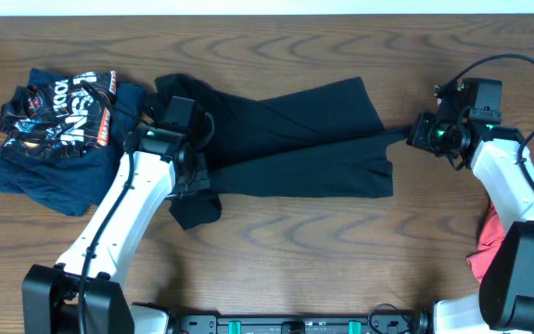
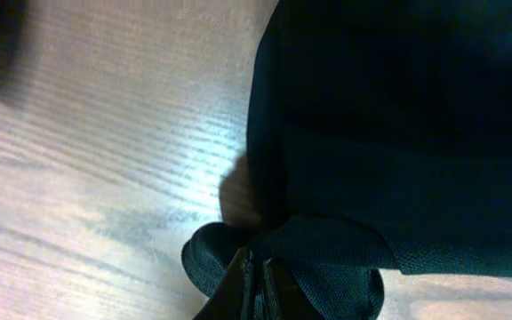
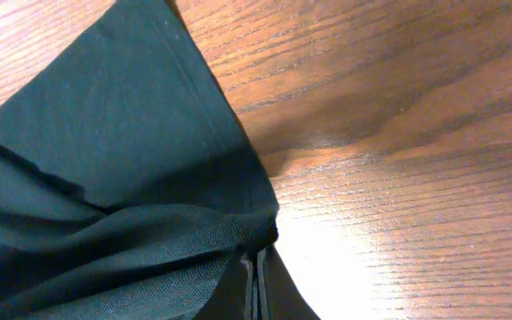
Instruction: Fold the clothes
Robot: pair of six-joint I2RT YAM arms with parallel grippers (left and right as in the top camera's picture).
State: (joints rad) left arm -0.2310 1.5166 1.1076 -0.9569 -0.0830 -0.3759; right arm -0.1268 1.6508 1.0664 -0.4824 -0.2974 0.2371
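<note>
The large black garment lies spread across the middle of the wooden table, one edge folded diagonally over itself. My left gripper is at its left end, shut on a bunched fold of the black fabric, which wraps around the closed fingertips. At the right end, my right gripper is shut on a corner, and the cloth is pulled to a taut point there. In the right wrist view the black fabric gathers into the closed gripper.
A pile of navy printed clothes sits at the far left of the table. A coral-red garment lies at the right edge, partly under my right arm. Bare wood shows in front of the black garment.
</note>
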